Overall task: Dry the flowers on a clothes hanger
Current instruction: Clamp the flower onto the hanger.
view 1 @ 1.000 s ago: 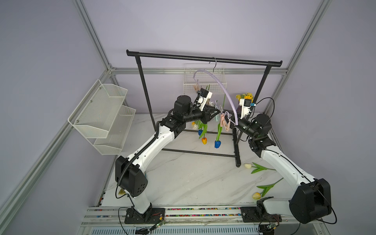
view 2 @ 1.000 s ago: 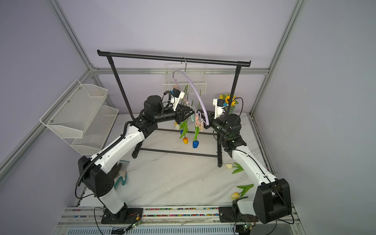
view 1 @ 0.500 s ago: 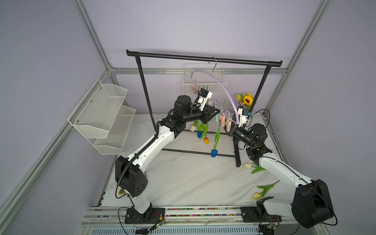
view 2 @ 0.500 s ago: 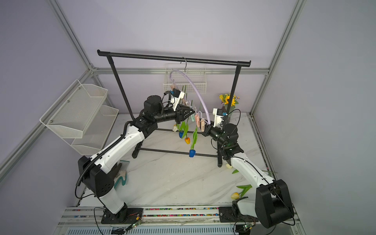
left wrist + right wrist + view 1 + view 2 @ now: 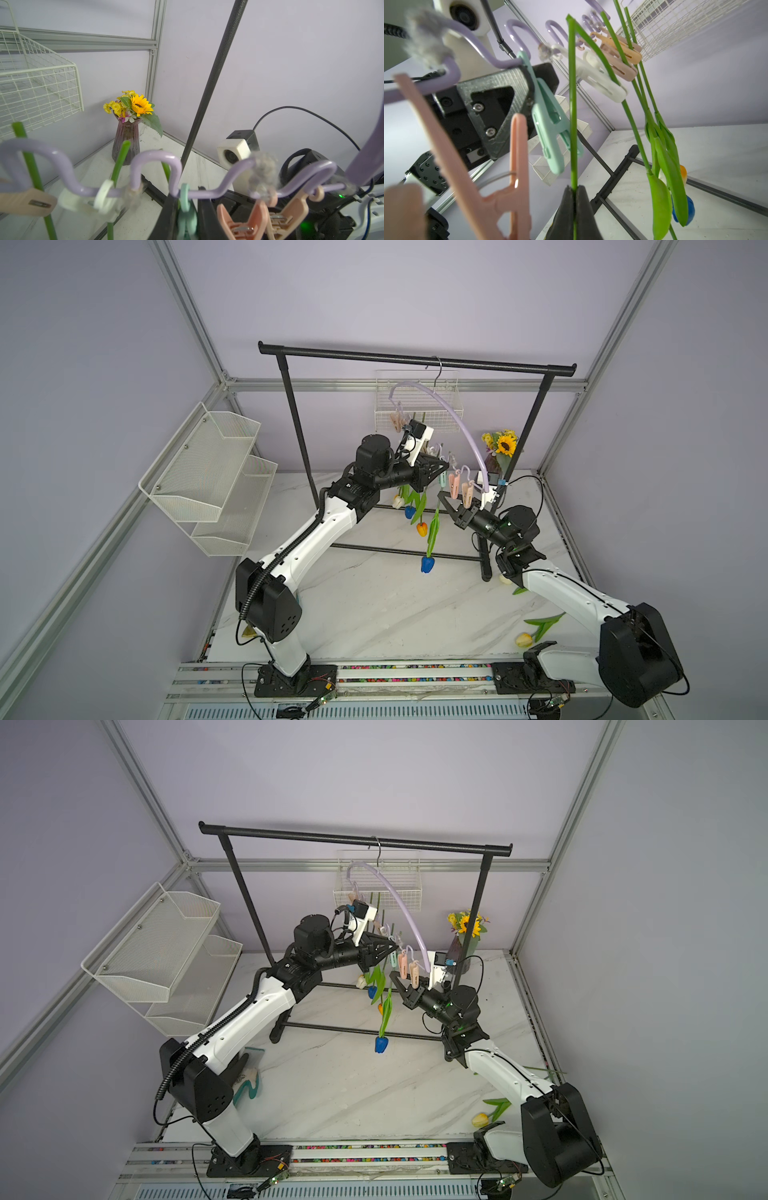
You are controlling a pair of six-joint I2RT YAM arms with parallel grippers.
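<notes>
The right claw [image 5: 574,190] is pinching shut on the thin green stem [image 5: 572,104] of the blue-headed artificial tulip [image 5: 427,564], which is hanging head down above the white marbled table [image 5: 374,605], under the tilted pale lilac arched hanger [image 5: 457,414]. The left claw [image 5: 186,197] is squeezing the mint plastic clothespin [image 5: 550,128]. Whether the stem is lying inside that pin's mouth is unclear. Letting go early is risking an empty snap, or the loose hanger swinging away.

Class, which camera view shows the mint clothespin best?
The right wrist view: the mint clothespin shows full length, close and sharp. The left wrist view crops it at the picture's edge, between black fingers. In both top views it is a tiny sliver.
</notes>
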